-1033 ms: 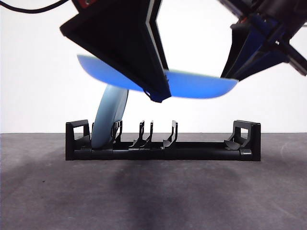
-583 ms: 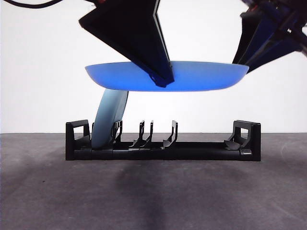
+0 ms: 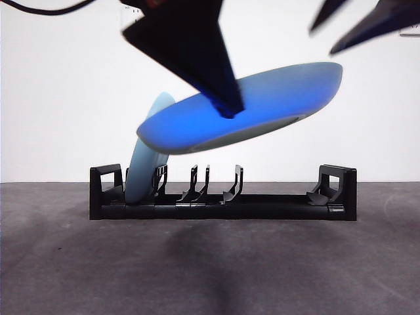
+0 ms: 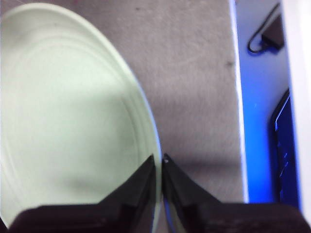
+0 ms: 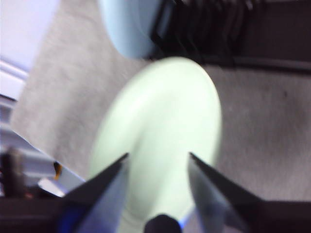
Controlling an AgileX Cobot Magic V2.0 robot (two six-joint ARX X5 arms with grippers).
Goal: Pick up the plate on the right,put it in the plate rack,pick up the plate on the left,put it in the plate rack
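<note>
Grey textured worktop (image 3: 210,262) carries the plate rack (image 3: 223,197), a long low black unit with blocky looped ends and several upright slotted dividers. 1 pale blue-grey plate (image 3: 146,164) already stands in the rack, in a slot near the rack's left end as the front view shows it, leaning slightly from upright; the right wrist view shows the same plate (image 5: 133,26) seated in the rack (image 5: 228,29). The second plate (image 3: 243,110) is held in the air above the rack, clear of the dividers, tilted so that its edge over the racked plate sits low and its opposite edge sits high. This plate appears blue in the front view and pale green in both wrist views (image 4: 68,121) (image 5: 160,136). The left claw (image 4: 160,165) is clamped on the rim of the held plate, its 2 black jaws closed together on the plate's edge; in the front view it enters from above as a large dark wedge (image 3: 226,108) meeting the plate near mid-span. The right claw (image 5: 158,165) has its jaws spread apart, both above the held plate and clear of it, gripping nothing; the front view shows it only as blurred dark tips (image 3: 367,23) at the top right corner, above the plate's raised edge.
</note>
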